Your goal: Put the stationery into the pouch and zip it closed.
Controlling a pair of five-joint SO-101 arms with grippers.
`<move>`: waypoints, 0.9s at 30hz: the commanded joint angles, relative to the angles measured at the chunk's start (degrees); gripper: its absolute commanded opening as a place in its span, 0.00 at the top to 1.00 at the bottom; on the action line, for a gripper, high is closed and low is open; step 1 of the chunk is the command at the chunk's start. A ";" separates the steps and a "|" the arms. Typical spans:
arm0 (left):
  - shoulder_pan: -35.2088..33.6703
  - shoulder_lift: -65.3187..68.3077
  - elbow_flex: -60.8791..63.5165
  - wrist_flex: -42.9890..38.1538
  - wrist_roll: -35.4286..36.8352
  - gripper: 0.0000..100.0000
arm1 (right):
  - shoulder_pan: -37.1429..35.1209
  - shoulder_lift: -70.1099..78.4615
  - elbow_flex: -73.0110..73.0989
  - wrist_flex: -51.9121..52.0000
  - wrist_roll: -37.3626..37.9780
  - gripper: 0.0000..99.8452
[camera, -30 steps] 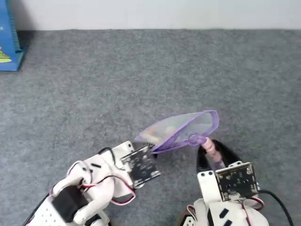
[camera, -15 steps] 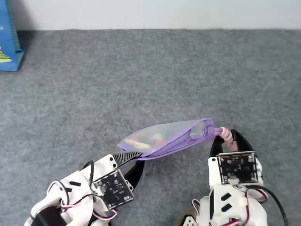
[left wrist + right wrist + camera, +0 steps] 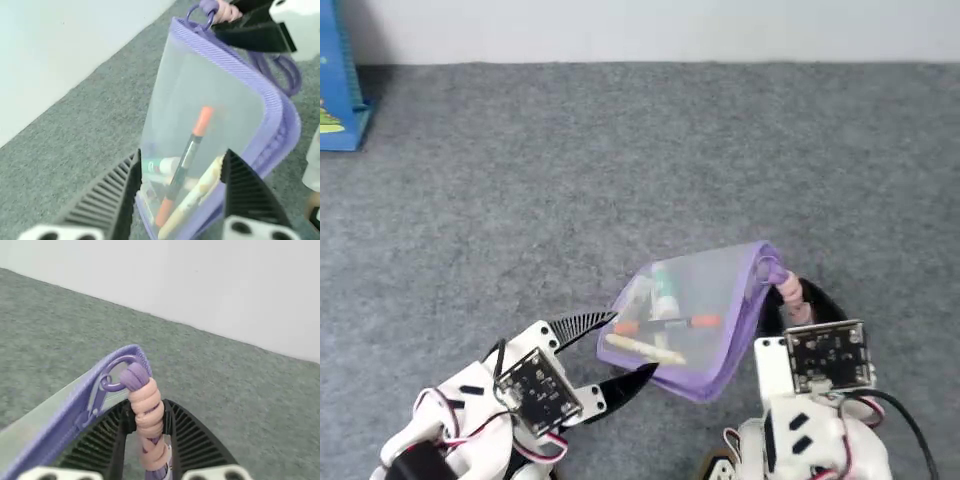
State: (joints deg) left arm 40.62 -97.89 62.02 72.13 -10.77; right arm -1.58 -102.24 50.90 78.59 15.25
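The translucent pouch (image 3: pixel 692 318) with purple edging hangs tilted, its flat side towards the high camera. Inside it lie an orange-capped pen (image 3: pixel 670 325), a yellowish stick and a green-and-white tube. The zip slider ring (image 3: pixel 112 382) sits at the pouch's end by my right gripper (image 3: pixel 798 305). That gripper is shut on the pink and purple cord (image 3: pixel 147 412) tied to the ring. My left gripper (image 3: pixel 633 343) is open, its two fingers on either side of the pouch's (image 3: pixel 210 115) lower end without pinching it.
Grey carpet (image 3: pixel 620 160) covers the table, and a white wall runs along the far edge. A blue box (image 3: pixel 338 90) stands at the far left corner.
My left gripper has opened and let go of the pouch's end. The pouch, stretched edge-on between both grippers before, has swung flat side up, held by the right gripper's cord alone.
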 commanded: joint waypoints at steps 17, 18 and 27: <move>12.48 0.62 -13.76 8.18 7.38 0.66 | -3.03 1.19 -0.44 0.48 -1.49 0.99; 13.89 0.62 -13.67 7.91 8.18 0.66 | -3.03 1.19 -0.44 0.57 -1.49 0.99; 14.95 0.79 2.33 -6.07 9.05 0.66 | -3.03 1.19 -0.44 0.57 -1.49 0.99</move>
State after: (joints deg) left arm 55.30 -97.89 60.35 71.34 -2.59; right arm -3.78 -102.24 50.90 78.95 14.37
